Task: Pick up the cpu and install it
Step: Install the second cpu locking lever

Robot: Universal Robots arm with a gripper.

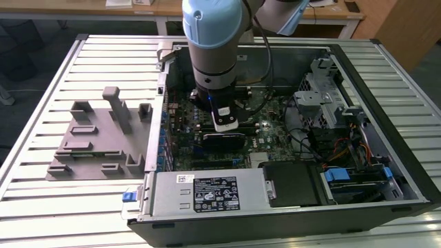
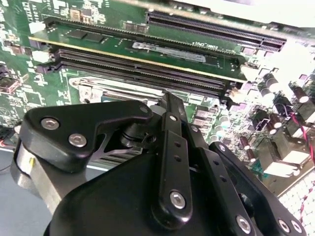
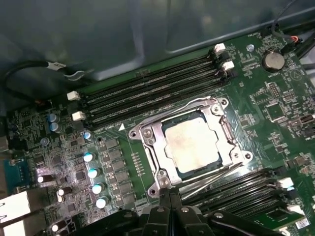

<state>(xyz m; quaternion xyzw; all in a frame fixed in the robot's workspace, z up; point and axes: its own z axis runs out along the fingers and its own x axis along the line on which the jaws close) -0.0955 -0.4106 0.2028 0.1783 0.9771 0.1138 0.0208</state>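
Observation:
The cpu, a pale silver square, lies flat in the motherboard socket inside its metal frame in the first wrist view. My gripper hangs just off the frame's edge, beside the thin retention lever. Its fingers are pressed together and nothing shows between them. In the second wrist view the gripper and its black linkage cover most of the socket. In the exterior view the arm reaches down into the open computer case, with the gripper low over the motherboard.
RAM slots run along two opposite sides of the socket, and capacitors stand beside it. The case walls, the drive cage and the power supply hem in the board. A grey tray sits at the exterior view's left.

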